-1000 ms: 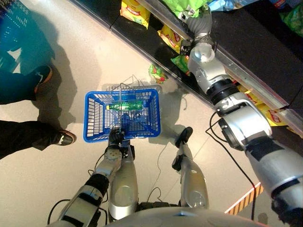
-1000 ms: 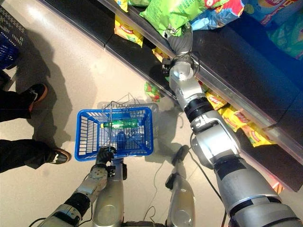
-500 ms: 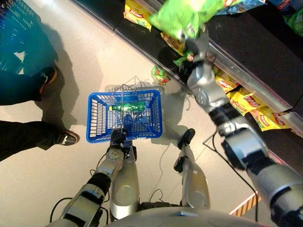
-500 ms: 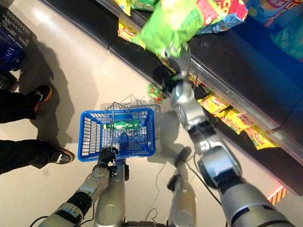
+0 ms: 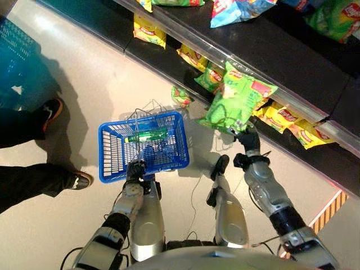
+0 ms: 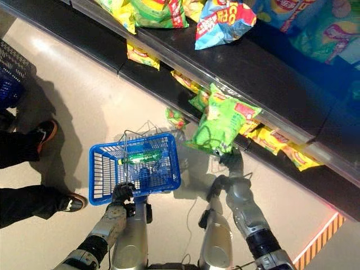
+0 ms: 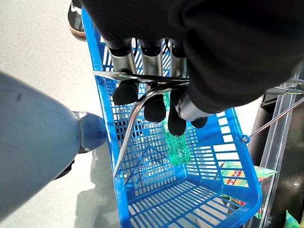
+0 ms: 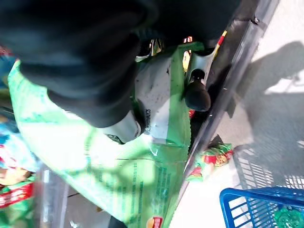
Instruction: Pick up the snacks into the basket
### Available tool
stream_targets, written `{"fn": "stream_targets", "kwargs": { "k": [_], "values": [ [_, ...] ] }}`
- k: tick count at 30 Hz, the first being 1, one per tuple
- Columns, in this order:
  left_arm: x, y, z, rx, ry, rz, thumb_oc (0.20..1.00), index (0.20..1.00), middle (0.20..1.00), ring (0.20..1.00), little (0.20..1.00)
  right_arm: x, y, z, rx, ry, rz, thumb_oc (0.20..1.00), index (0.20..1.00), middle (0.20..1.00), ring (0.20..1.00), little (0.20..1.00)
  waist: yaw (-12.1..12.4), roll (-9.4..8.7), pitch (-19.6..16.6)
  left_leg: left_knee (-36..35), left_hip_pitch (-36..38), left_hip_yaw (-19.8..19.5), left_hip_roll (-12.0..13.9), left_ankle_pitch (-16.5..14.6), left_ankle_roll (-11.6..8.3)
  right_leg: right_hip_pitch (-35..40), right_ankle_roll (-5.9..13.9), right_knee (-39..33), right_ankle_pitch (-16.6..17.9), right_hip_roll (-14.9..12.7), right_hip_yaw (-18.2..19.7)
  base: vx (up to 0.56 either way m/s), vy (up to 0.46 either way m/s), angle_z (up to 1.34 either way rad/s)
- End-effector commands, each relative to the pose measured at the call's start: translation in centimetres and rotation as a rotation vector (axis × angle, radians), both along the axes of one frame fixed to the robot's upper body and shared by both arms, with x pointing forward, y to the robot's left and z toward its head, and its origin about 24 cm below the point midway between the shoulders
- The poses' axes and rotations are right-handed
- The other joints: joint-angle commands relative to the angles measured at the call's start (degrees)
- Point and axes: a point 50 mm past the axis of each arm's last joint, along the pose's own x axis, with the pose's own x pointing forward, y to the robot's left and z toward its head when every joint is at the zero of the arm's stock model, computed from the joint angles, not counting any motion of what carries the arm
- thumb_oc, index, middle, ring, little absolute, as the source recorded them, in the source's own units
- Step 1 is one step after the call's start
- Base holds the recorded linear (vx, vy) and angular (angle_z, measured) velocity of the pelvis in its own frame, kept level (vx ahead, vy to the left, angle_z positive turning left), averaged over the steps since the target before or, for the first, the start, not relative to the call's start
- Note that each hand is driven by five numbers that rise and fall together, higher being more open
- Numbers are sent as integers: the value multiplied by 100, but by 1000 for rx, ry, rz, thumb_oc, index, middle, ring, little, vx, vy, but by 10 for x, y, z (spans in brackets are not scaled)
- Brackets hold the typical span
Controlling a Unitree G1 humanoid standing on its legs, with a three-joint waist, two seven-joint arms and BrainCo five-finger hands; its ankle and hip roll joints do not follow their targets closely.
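Left eye view: my right hand (image 5: 248,138) is gripping a large green snack bag (image 5: 235,100) by its lower edge, fingers and thumb curled round the wrapper, and is holding it in the air in front of the dark shelf (image 5: 292,67). The bag is hanging at about 2 o'clock from the blue basket (image 5: 112,151), near it but apart, not over its opening. In the right wrist view my thumb (image 8: 197,94) is pressing on the bag's pale back panel (image 8: 159,107) while the dark cover is hiding most of the other fingers.

My left hand (image 5: 135,170) is holding the basket at its 6 o'clock edge. In the left wrist view my fingers (image 7: 154,107) are hooking round the wire handle (image 7: 137,114), closed on it. A green bottle (image 5: 147,135) is lying on its side inside the basket.

A small green packet (image 5: 180,97) is lying on the floor at 1 o'clock from the basket, against the shelf base. Yellow packets (image 5: 289,119) are lining the lower shelf behind the held bag. A person's shoes (image 5: 79,180) are standing at 9 o'clock from the basket.
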Motion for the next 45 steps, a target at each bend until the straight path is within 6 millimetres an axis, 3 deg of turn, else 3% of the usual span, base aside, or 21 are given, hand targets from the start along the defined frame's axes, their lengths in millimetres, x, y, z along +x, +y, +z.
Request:
{"fn": "stream_targets", "kwargs": {
  "k": [1, 6, 8, 11, 13, 14, 15, 20, 24, 36, 39, 43, 44, 45],
  "values": [
    [-6, 12, 9, 37, -83, 9, 200, 200, 200, 200, 200, -5, -4, 33, -34, -181, 108, 200, 200, 200, 200, 200, -55, 25, -89, -321, 295, -103, -377, -98, 291, 141, 442, 576, -276, -172, 410, 16, -31, -8],
    [-1, 18, 23, 46, -164, 0, 200, 200, 200, 200, 200, -17, -6, 4, -171, -48, 153, 200, 200, 200, 200, 200, -111, 20, -227, -357, 366, -103, -366, -78, 278, 185, 438, 583, -308, -173, 418, 16, -31, -4],
    [3, 17, 35, 42, -233, -16, 200, 200, 200, 200, 200, -16, -6, -27, -286, 90, 109, 200, 200, 200, 200, 200, -76, 83, -301, -392, 457, -117, -351, -86, 267, 270, 437, 587, -341, -174, 381, 27, -42, 0],
    [9, 9, 48, 24, -303, -47, 200, 200, 200, 200, 200, -9, 2, -56, -347, 223, 65, 200, 200, 200, 200, 200, 13, 172, -387, -432, 512, -144, -361, -81, 269, 344, 440, 573, -347, -200, 342, 2, -6, 2],
    [12, 4, 52, 24, -324, -72, 200, 200, 200, 200, 200, -3, 9, -67, -369, 275, 58, 200, 200, 200, 200, 200, 60, 201, -423, -432, 492, -167, -375, -59, 274, 346, 442, 558, -327, -216, 325, -2, -13, 8],
    [19, -8, 64, 12, -380, -144, 200, 200, 200, 200, 200, 11, 29, -74, -368, 316, 79, 200, 200, 200, 200, 200, 187, 292, -471, -461, 508, -213, -389, -48, 270, 370, 440, 556, -340, -228, 306, 6, -12, 6],
    [22, -12, 71, 5, -409, -172, 200, 200, 200, 200, 200, 14, 36, -76, -343, 336, 87, 200, 200, 200, 200, 200, 232, 326, -477, -467, 531, -222, -383, -61, 264, 396, 436, 569, -367, -227, 295, 2, -14, 5],
    [32, -45, 101, -60, -533, -346, 200, 200, 200, 200, 200, 41, 75, -67, -363, 351, 174, 200, 200, 200, 200, 200, 434, 414, -489, -467, 546, -283, -420, -61, 281, 435, 412, 597, -390, -249, 246, -6, 1, 3],
    [36, -72, 123, -123, -618, -459, 200, 200, 200, 200, 200, 65, 88, -50, -433, 348, 199, 200, 200, 200, 200, 200, 597, 439, -455, -469, 476, -359, -438, -15, 281, 435, 403, 586, -378, -249, 186, -9, -13, 8],
    [46, -115, 164, -211, -752, -626, 200, 200, 200, 200, 200, 93, 96, -20, -595, 324, 216, 200, 200, 200, 200, 200, 919, 493, -282, -476, 258, -509, -502, 46, 266, 425, 433, 512, -305, -299, -18, 3, 9, 11],
    [48, -120, 171, -222, -780, -639, 200, 200, 200, 200, 200, 93, 96, -21, -647, 331, 225, 200, 200, 200, 200, 200, 991, 493, -220, -474, 182, -526, -515, 67, 256, 412, 444, 491, -281, -297, -79, 7, 7, 12],
    [47, -128, 179, -238, -808, -674, 200, 200, 200, 200, 200, 89, 83, -33, -777, 398, 219, 200, 200, 200, 200, 200, 1110, 524, -181, -466, 114, -580, -534, 71, 261, 453, 453, 447, -276, -301, -145, 12, -2, 4],
    [48, -131, 181, -241, -814, -684, 200, 200, 200, 200, 200, 86, 77, -39, -815, 430, 215, 231, 231, 231, 231, 231, 1138, 546, -178, -465, 105, -607, -546, 76, 258, 467, 459, 433, -275, -303, -178, 13, 6, 7],
    [48, -131, 182, -241, -814, -684, 200, 200, 200, 200, 200, 86, 77, -39, -815, 430, 215, 442, 442, 442, 442, 442, 1137, 547, -178, -465, 105, -608, -546, 76, 258, 468, 459, 432, -275, -303, -180, 16, 5, 13]
  ]
}}
